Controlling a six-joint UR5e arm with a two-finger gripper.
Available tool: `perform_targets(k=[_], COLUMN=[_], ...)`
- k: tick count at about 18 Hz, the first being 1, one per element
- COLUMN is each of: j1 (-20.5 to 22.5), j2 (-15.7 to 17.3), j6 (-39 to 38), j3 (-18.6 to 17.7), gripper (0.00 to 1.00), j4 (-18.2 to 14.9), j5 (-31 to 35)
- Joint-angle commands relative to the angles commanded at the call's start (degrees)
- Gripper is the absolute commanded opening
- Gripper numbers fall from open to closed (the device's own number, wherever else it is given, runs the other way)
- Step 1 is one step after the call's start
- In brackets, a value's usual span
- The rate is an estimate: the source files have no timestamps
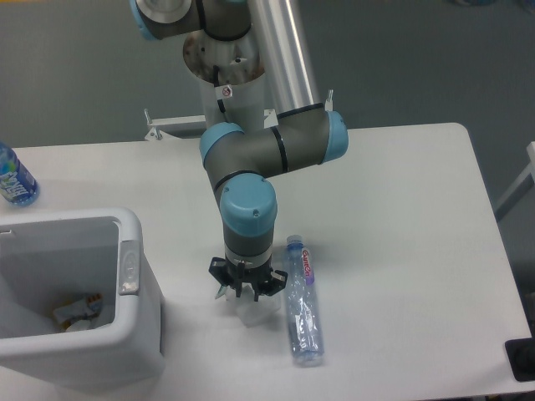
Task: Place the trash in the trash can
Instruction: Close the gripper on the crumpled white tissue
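The crumpled white wrapper (pixel 253 315) lies on the white table, mostly hidden under my gripper (pixel 246 294). The gripper points straight down onto it, and its jaws are closing on the wrapper. The clear crinkled bottle (pixel 303 316) with a blue cap and a red-purple label lies just right of the gripper, lengthwise toward the front edge. The white trash can (pixel 138 292) stands at the front left, about a hand's width left of the gripper, with its grey latch facing the gripper.
A blue-labelled, blue-tinted bottle (pixel 12 177) stands at the far left edge behind the bin. Some crumpled scraps (pixel 77 313) lie inside the bin. The arm's base column (pixel 230 67) rises behind the table's back edge.
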Motion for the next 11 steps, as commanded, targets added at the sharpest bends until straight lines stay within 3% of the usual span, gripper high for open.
perform_targets(k=[5,11], j1=[0.0,0.8], j2=[1.1,6.4], j6=[0.2,0.0], j3=[1.1,1.7], gripper=[0.00,0.00], j4=[-0.1,-0.2], j5=[-0.5,-5.4])
